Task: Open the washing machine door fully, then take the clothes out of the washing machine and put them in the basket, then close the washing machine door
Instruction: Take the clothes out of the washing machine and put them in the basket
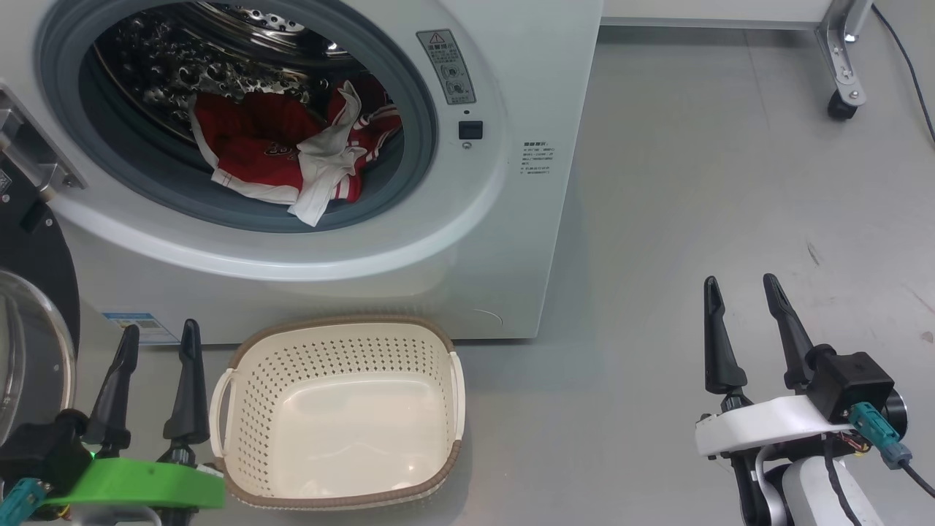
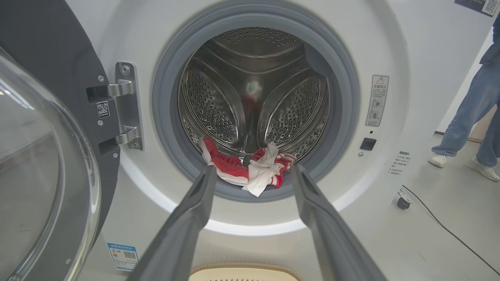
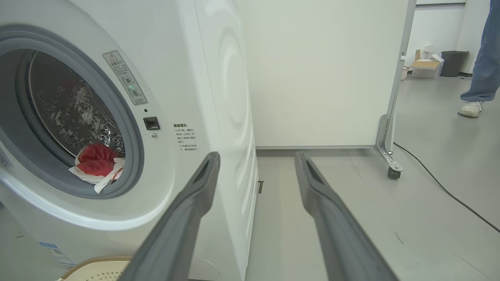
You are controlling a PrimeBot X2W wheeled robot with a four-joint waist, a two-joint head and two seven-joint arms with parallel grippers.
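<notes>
door (image 2: 58,47) open, clothes (image 1: 270,153) in drum (image 2: 254,78), head view has the basket (image 1: 343,351), wrist views a person's legs (image 2: 468,109), left gripper (image 1: 161,326), right gripper (image 1: 740,280) spread

A: State the floor (image 3: 429,218) condition.
B: Smooth, grey, lightly scuffed, evenly lit.
A: What stands ahead of the right gripper (image 3: 256,156)?
B: A white panel (image 3: 320,70), carried on a metal leg (image 3: 384,140) with a caster (image 3: 393,173).
A: And to the gripper's right?
B: A black cable (image 3: 441,186) on the floor. Farther off are a person's legs (image 3: 482,50), a dark bin (image 3: 453,62) and a box (image 3: 425,66).
</notes>
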